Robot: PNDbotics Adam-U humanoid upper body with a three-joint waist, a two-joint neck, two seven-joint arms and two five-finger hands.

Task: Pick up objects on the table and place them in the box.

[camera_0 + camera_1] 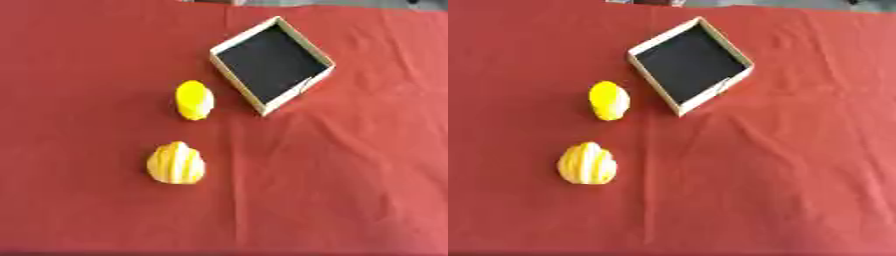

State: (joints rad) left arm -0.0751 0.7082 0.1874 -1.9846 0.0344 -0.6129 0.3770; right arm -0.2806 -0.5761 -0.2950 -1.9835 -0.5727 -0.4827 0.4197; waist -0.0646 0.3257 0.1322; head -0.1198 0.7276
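Lying apart on the red tabletop (350, 175), the yellow fruit (194, 100) and striped fruit (176, 163) sit left of the box (234, 70); no hand shows, so its state cannot be told.

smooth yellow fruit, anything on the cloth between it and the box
Nothing visible. Only bare red cloth lies between the smooth yellow fruit and the box; the ribbed yellow fruit sits nearer the camera.

light: bright, even | shadows: faint (short, beside fruit) | focus: soft overall, edges smeared | glare: slight on cloth
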